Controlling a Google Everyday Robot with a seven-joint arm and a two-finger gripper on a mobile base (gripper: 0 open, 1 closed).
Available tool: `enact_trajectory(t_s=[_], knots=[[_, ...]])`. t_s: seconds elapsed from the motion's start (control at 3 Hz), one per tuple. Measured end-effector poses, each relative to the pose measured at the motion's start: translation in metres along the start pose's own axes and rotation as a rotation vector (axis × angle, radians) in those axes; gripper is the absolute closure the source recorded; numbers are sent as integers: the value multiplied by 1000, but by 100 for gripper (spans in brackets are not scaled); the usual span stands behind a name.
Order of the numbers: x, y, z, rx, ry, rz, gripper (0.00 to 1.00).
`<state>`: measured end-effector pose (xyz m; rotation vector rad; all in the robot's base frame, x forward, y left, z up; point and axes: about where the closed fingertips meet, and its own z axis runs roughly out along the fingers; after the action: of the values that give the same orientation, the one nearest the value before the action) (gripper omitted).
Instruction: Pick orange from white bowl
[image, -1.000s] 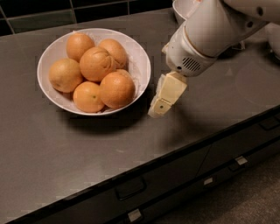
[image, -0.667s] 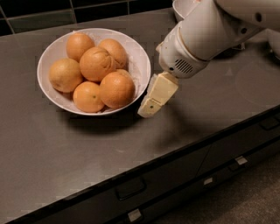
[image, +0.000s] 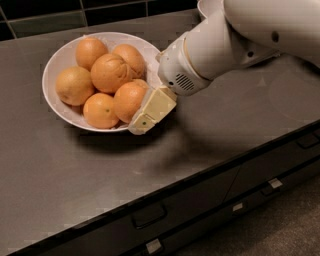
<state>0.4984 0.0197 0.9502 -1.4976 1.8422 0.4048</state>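
The large, smooth orange (image: 127, 100) sits in the white bowl (image: 56, 62), just beside the tool (image: 145, 119).

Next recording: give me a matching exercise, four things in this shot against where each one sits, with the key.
Things:
1. gripper
2. white bowl
3. creased orange
4. drawer handle

Places:
a. under the front edge of the counter
b. resting on the counter, holding six oranges
c. at the bowl's near right rim, beside the large orange
d. middle of the pile

Pairs: 1-c, 2-b, 3-d, 4-a

Matt plastic jaws @ glossy bowl (image: 62, 56)
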Motion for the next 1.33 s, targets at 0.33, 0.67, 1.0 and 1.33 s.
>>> enact_trajectory(t_s=[0.33, 0.67, 1.0, 1.33], knots=[[-9, 7, 11, -55, -46, -4, 0], [-9, 7, 11, -55, -46, -4, 0], [-8, 10, 12, -12, -42, 17, 3], [-10, 17, 19, 50, -66, 44, 10]])
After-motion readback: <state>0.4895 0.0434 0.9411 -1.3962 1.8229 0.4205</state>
